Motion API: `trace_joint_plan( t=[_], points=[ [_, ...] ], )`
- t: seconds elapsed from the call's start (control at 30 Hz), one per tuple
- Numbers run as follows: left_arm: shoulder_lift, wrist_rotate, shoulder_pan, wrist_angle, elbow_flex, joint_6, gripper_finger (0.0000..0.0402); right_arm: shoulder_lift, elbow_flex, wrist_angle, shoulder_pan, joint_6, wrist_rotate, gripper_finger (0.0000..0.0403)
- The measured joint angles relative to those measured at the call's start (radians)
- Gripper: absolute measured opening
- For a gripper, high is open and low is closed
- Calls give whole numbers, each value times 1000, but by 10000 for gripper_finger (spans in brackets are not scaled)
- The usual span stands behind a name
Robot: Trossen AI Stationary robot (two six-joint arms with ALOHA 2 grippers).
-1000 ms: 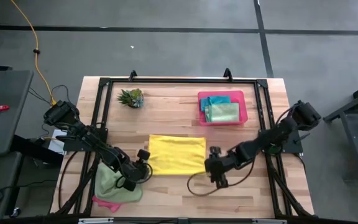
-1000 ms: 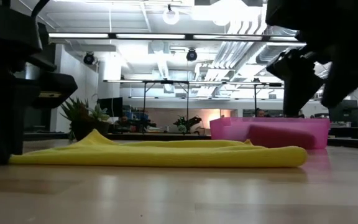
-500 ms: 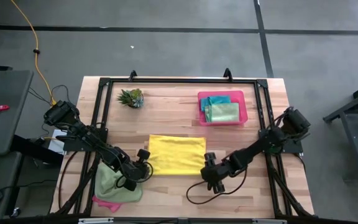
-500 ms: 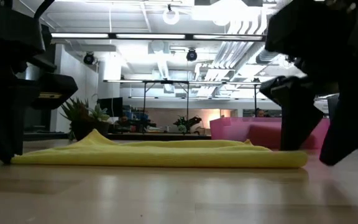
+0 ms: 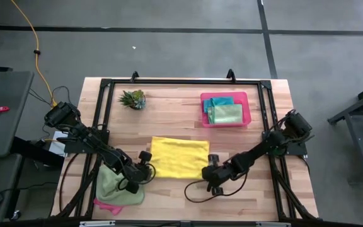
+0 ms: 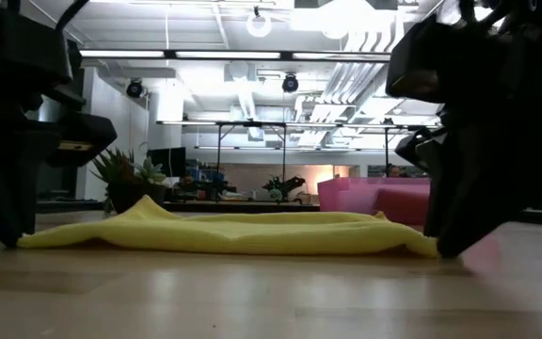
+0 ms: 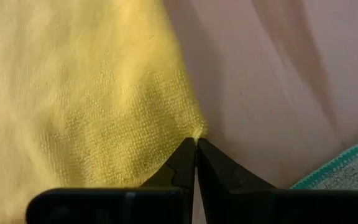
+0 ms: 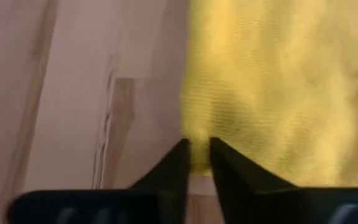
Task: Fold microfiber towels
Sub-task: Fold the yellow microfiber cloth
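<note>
— Left gripper [image 7: 195,144]: pinched together on the near corner of your fuzzy yellow microfiber towel [image 5: 180,157]?
— Yes. Right gripper [image 8: 196,155] straddles the opposite near corner, fingers narrowly apart; the cloth stretches away from both.

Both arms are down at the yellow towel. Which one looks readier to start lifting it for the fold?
Probably the left. The left gripper is already pinched shut on a corner of the yellow towel. The right gripper sits at the opposite near corner with a narrow gap between its fingers, so its hold looks unfinished.
</note>
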Motion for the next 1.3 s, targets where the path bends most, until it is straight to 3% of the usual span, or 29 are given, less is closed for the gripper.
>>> trace_joint_plan(
  t=[0.1, 0.3, 0.4, 0.53, 0.7, 1.07, 1.3],
  points=[
    [-1, 24, 8, -33, 1, -66, 3, 0, 0, -12, -1, 71, -1, 9],
    [-19, 39, 14, -60, 0, -96, 2, -22, -1, -56, 0, 112, -29, 5],
    [-54, 117, 43, -83, -3, -98, 1, -64, -5, -92, -16, 128, -64, 4],
    [-132, 202, 93, -108, -6, -100, 1, -133, -5, -86, -59, 139, -193, 2],
    [-233, 232, 170, -136, -6, -99, 0, -191, -5, -104, -111, 184, -290, 1],
    [-308, 224, 343, -163, -3, -96, 0, -287, -6, -175, -201, 205, -287, 0],
    [-308, 165, 422, -163, -3, -104, 0, -311, -4, -293, -217, 271, -204, 0]
  ],
)
